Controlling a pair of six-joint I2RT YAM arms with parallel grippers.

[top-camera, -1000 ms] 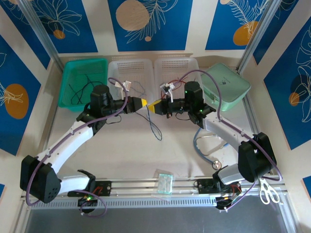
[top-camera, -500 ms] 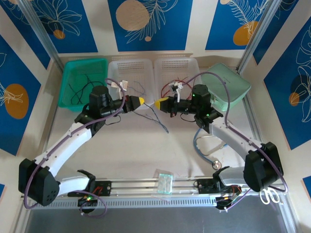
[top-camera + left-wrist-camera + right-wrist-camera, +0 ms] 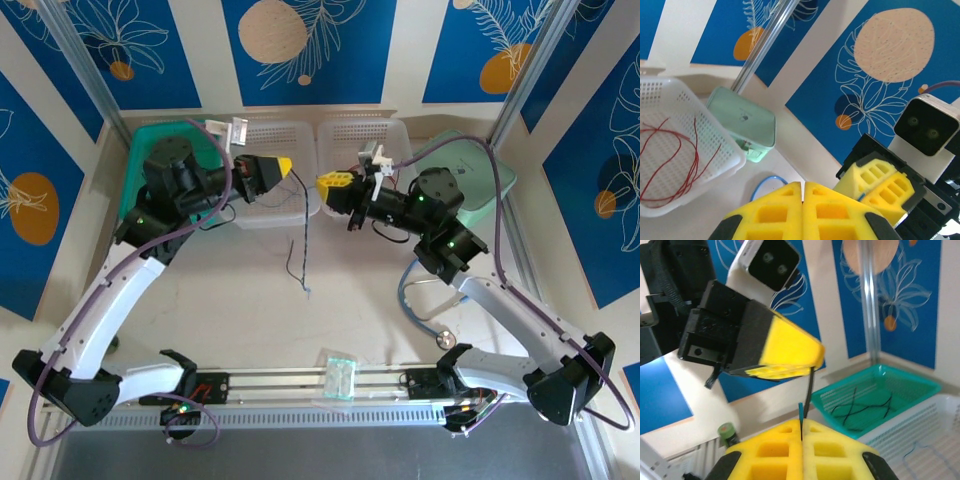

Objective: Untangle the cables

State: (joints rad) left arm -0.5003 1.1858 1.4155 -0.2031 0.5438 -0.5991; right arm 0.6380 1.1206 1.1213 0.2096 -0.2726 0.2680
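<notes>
Since a second ago both arms have lifted and swung back toward 12 o'clock. The left tool (image 3: 283, 165) is now over the left white basket (image 3: 262, 135), and the right tool (image 3: 330, 182) is at the front rim of the right white basket (image 3: 365, 130). The gap between them is wider than before.

Both tools have their yellow pads pressed together. In the right wrist view a black cable (image 3: 809, 390) comes out from under the left tool's pads and hangs down behind the right tool's pads, with a short blue cable end (image 3: 800, 410) beside it.

A dark hanging cable (image 3: 292, 245) drops from between the tools toward the tabletop (image 3: 250, 300). Its tip now lies at 6 o'clock, where earlier it trailed toward 5. More black cables (image 3: 860, 410) lie in the green tray (image 3: 920, 385), and red cables (image 3: 670, 150) lie in the right basket.
</notes>
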